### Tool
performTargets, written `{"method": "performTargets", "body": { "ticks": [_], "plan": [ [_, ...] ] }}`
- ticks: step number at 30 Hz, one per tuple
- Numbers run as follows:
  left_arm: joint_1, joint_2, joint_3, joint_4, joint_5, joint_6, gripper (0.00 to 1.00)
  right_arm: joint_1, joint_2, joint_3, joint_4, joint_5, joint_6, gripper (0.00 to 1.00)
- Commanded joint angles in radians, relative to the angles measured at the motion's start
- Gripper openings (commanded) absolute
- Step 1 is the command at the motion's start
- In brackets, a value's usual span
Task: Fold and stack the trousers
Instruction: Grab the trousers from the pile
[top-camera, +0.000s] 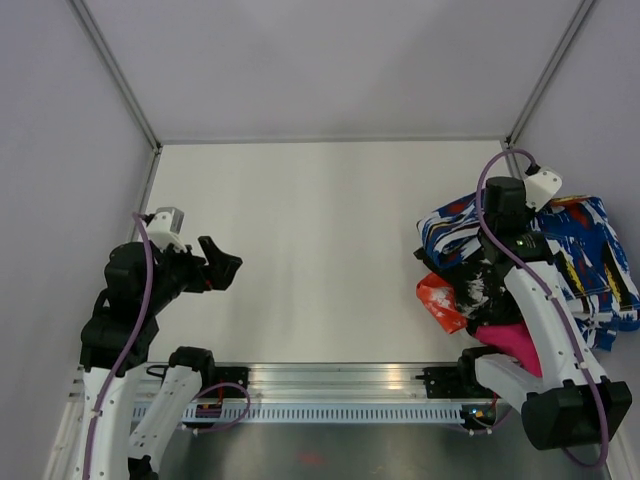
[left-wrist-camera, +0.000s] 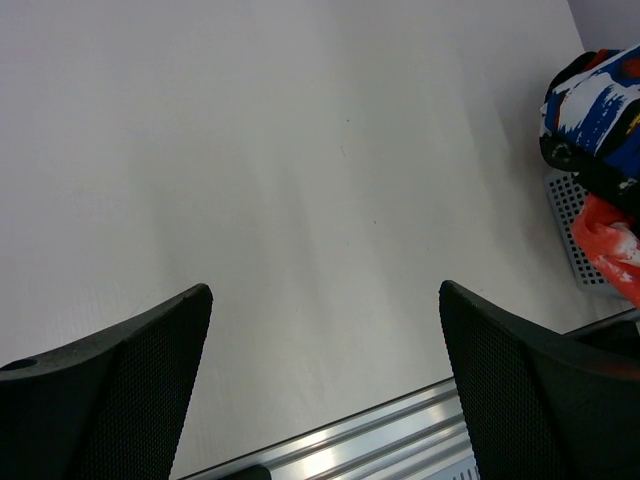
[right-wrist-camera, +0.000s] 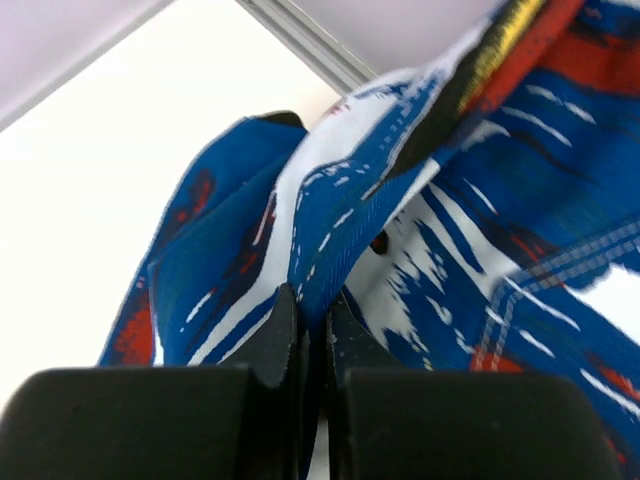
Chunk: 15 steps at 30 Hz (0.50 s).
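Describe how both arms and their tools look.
Both the left arm and right arm have white links between black joints, each with a purple cable. A small white camera box sits at each wrist. The left tool and right tool are black, their fingers finely dimpled.

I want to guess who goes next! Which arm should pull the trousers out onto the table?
Right, most likely. The right gripper is shut on a fold of the trousers, bunched on its side. The left gripper hangs open over the table, well away from them.
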<state>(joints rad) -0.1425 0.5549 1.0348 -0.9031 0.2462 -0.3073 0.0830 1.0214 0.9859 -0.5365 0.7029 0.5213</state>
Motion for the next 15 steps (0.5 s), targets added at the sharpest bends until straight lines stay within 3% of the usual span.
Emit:
{"method": "performTargets", "body": {
  "ticks": [1,5,7,10,14,15],
  "plan": [
    [0.001,0.016,0.033,0.010,0.025,0.048,1.00,-0.005,0.032,0.114,0.095,-0.046,-0.104,0.00],
    [0.001,0.025,0.047,0.016,0.054,0.050,1.00,-0.005,0.048,0.308,0.108,-0.186,-0.194,0.00],
    [0.001,0.036,0.050,0.033,0.073,0.043,1.00,-0.006,0.087,0.394,0.136,-0.340,-0.246,0.00],
    [0.001,0.063,0.060,0.047,0.082,0.025,1.00,-0.002,0.228,0.662,0.094,-0.564,-0.297,0.00],
    [0.001,0.094,0.088,0.049,0.105,0.019,1.00,0.003,0.547,1.247,-0.023,-0.836,-0.265,0.00],
    [0.001,0.094,0.094,0.049,0.100,0.017,1.00,0.009,0.580,1.308,-0.005,-0.899,-0.244,0.00]
  ]
}}
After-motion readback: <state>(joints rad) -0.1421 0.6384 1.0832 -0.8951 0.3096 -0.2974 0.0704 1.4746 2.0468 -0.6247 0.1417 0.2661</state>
